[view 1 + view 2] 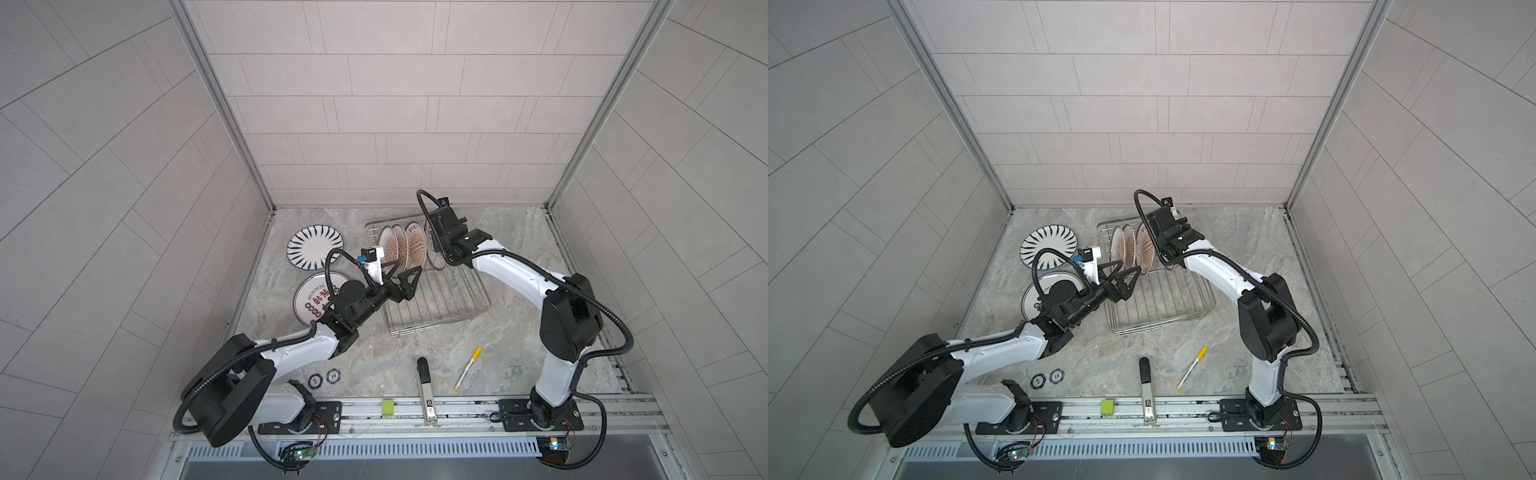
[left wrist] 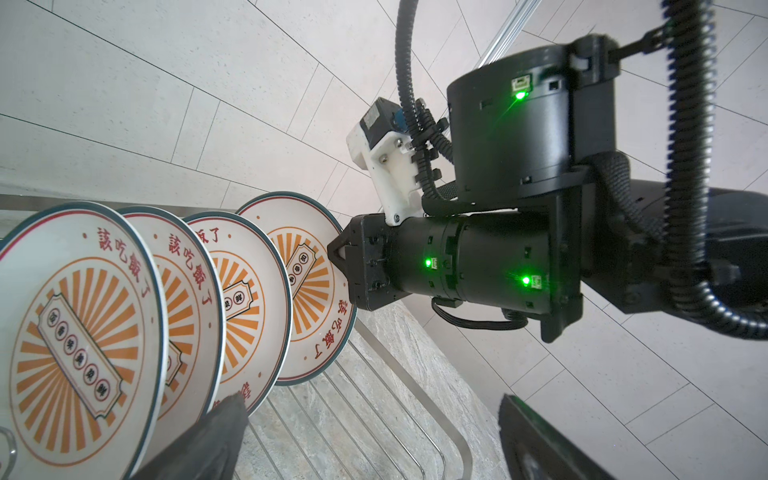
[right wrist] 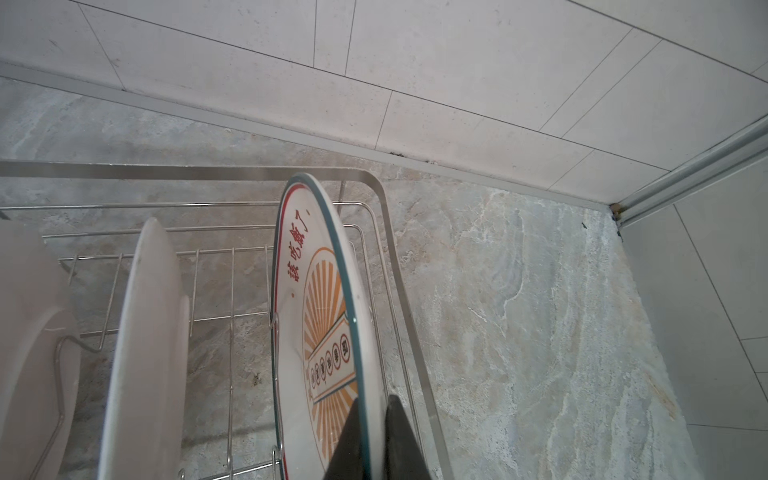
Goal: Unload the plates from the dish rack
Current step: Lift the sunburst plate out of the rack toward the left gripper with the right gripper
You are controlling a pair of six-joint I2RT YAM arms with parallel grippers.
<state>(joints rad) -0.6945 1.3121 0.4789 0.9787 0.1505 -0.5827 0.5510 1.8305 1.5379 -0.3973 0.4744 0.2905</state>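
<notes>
The dish rack (image 1: 478,309) is a silver wire basket in the middle of the table. Several sunburst plates (image 2: 83,332) stand upright in a row at its back. My right gripper (image 3: 374,440) is shut on the rim of the end plate (image 3: 320,311), one finger on each face; the left wrist view shows this gripper (image 2: 336,255) at that plate (image 2: 307,291). My left gripper (image 1: 409,268) hangs open over the rack's left side, close to the nearest plates and holding nothing. Two more plates lie flat on the table to the left: a black-striped one (image 1: 316,249) and one (image 1: 309,301) partly under my left arm.
Near the front edge lie two small poker chips (image 1: 324,377), a black and white handheld device (image 1: 426,388), a yellow-capped pen (image 1: 467,368) and a green block (image 1: 387,406). Tiled walls close in the back and both sides. The rack's back corner (image 3: 374,178) is near the back wall.
</notes>
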